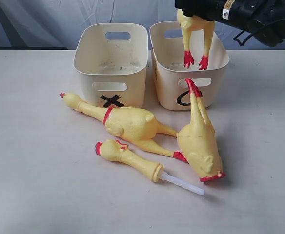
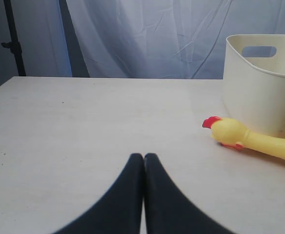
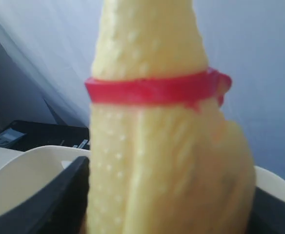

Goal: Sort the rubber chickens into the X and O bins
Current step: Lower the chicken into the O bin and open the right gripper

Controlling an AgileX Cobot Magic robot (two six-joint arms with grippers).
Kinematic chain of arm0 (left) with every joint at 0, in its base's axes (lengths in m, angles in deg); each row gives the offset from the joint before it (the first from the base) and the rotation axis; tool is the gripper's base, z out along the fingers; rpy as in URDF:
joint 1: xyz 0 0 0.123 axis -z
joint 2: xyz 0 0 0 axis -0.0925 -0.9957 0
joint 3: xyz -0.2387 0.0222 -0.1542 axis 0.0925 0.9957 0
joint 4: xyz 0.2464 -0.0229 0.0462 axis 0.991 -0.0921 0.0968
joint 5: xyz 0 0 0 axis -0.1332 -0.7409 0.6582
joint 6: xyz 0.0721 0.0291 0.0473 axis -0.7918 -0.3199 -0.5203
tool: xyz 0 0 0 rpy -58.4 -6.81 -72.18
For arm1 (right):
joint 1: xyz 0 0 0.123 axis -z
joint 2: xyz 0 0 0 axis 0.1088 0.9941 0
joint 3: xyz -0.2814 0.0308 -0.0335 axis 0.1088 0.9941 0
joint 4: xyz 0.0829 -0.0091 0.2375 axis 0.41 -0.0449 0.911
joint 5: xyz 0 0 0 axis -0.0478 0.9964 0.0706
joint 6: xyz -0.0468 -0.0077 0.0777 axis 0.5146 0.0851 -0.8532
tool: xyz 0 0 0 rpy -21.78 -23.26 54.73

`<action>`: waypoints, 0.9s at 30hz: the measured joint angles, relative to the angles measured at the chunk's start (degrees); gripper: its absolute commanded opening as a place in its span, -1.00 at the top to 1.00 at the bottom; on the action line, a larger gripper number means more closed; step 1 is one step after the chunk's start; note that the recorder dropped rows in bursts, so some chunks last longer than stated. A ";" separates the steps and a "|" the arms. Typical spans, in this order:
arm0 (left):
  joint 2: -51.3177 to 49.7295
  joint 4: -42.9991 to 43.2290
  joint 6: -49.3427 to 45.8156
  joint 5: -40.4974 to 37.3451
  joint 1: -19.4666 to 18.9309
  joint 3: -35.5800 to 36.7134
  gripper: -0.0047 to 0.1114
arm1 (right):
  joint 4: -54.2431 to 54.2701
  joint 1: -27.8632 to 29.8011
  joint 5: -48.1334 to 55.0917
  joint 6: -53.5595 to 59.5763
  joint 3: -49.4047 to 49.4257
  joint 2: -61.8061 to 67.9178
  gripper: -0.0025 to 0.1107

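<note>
Holding one big chicken [image 1: 195, 29] up high with the right gripper [image 1: 197, 9], clamped on its upper body. In the right wrist view the black fingers [image 3: 59, 204] sit on either side of the yellow body, red neck band above them. The chicken hangs feet down, red feet over the open O bin [image 1: 220, 63]. I can't tell if the feet are below the rim.

The left gripper [image 2: 143, 158] is clenched on nothing, fingers pressed together, low over bare table [image 2: 84, 122], well apart from the bins.

The X bin [image 1: 86, 58] stands just beside the O bin, on its left in the exterior view; no chicken shows in it.

On the table in front of the bins:
- second big chicken [image 1: 128, 124] lies on its side in front of the X bin, head out to the left, legs to the right. Its head also shows in the left wrist view, near the bin wall.
- third big chicken [image 1: 199, 139] has its red feet up against the front of the O bin and its headless neck end on the table toward the camera.
- loose chicken [image 1: 128, 157] head and neck lies nearest the camera, just beside the second one's legs, with a white tube [image 1: 184, 184] sticking out of its back end.
</note>
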 measured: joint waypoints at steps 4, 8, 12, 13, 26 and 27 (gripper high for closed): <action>0.00 0.00 0.00 0.00 0.00 0.00 0.92 | -2.83 0.00 1.17 -4.63 0.00 -0.33 -0.08; 0.00 0.00 0.00 0.00 0.00 0.00 0.92 | -6.58 0.00 1.17 -9.22 0.00 -0.54 -0.24; 0.00 0.00 0.00 0.00 0.00 0.00 0.92 | -11.48 0.00 1.17 -15.46 0.00 -0.54 -0.29; 0.00 0.00 0.00 0.00 0.00 0.00 0.92 | -12.67 0.00 1.17 -16.53 0.00 -0.67 -0.29; 0.00 0.00 0.00 0.00 0.00 0.00 0.92 | -22.00 0.00 1.66 -23.77 0.00 -7.59 -0.29; 0.00 0.00 0.00 0.00 0.00 0.00 0.92 | -26.25 0.00 1.58 -26.30 0.00 -8.67 -0.28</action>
